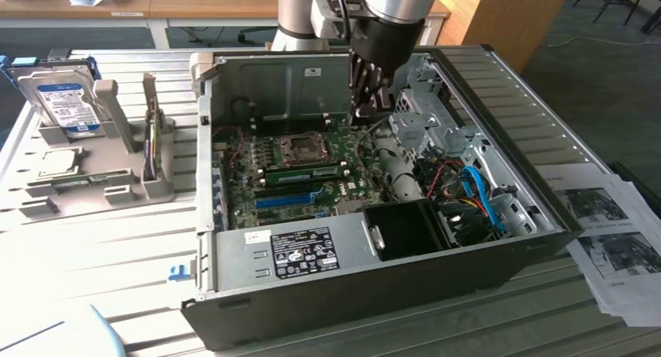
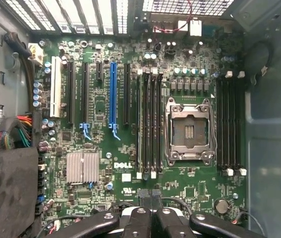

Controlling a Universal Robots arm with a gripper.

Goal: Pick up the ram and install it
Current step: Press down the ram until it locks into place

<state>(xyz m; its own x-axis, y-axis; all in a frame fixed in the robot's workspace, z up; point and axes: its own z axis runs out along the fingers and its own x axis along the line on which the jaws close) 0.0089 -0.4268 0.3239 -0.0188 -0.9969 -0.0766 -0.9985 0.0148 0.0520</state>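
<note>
Near the pincer, just past the CPU socket, the ram stands in its slot, and the pincer is pressed together on nothing. To seat it well, I'd press straight down, evenly, until both end clips snap. Count: more than one ram, one socket, one blue slot, and one hard drive far off on the counter.

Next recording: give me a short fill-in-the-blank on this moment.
1. The tool, inside the open case above the motherboard, has its jaws ___.
2. The hard drive stands to the exterior view's ___ of the case.
3. The motherboard's printed logo reads ___.
4. One long expansion slot is bright ___.
Missing words: shut, left, DELL, blue.
</note>
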